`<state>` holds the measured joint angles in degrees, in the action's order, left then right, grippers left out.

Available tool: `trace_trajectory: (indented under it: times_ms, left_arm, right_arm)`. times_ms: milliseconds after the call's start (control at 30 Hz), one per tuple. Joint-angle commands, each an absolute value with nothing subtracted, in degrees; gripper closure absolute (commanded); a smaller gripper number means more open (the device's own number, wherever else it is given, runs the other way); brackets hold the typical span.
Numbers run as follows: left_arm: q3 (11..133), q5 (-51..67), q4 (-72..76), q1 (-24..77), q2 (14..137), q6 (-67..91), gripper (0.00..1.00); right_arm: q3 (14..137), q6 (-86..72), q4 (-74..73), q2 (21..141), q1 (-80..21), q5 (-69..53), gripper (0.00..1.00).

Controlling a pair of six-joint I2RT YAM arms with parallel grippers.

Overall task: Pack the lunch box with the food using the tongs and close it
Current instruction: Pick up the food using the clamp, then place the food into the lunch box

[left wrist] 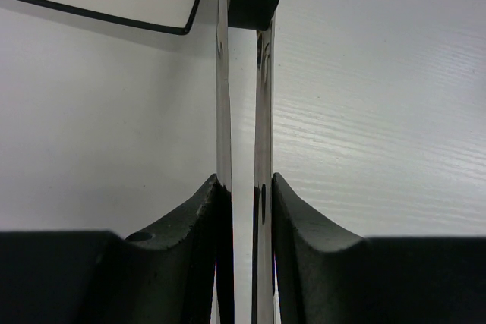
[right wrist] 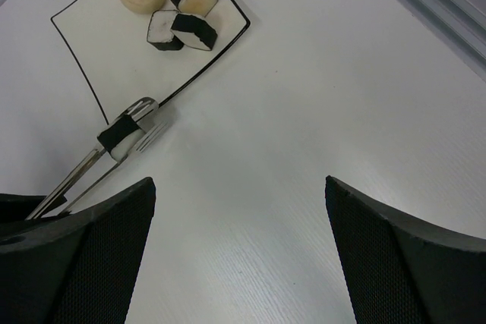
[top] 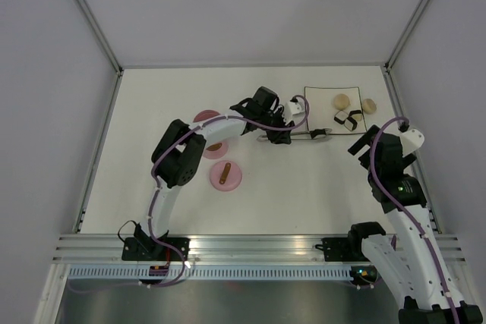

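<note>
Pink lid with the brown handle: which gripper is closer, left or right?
Left. The left gripper, shut on the tongs, is just beyond the lid to its right; the right gripper, open, sits farther right, by the plate's near right corner.

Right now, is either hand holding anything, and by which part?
The left hand squeezes the tongs across both arms, well back from the tips, which pinch a black-and-white food piece. The right hand is open, empty.
</note>
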<state>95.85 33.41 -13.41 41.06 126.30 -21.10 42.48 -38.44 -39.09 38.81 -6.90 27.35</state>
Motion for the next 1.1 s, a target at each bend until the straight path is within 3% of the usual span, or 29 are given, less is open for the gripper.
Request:
trace_trajectory:
  times_ms: [0, 367, 833, 1067]
  left_arm:
    - [94.2, 36.5, -9.5, 41.0, 121.4, -18.4, 0.84]
    - [87.9, 34.0, -8.1, 41.0, 112.3, -10.7, 0.84]
    - [77.2, 14.4, -9.7, 41.0, 91.3, 6.8, 0.88]
    - [76.3, 0.6, -23.5, 40.6, 79.0, 13.1, 0.88]
  right_arm:
    - [44.5, -40.0, -41.2, 37.6, -6.7, 28.7, 0.02]
    - [43.5, -40.1, -40.4, 35.2, -6.7, 27.3, 0.02]
    - [48.6, -34.5, -38.8, 35.3, -6.7, 20.7, 0.02]
    - [46.5, -32.5, -38.5, 31.5, -6.7, 15.2, 0.02]
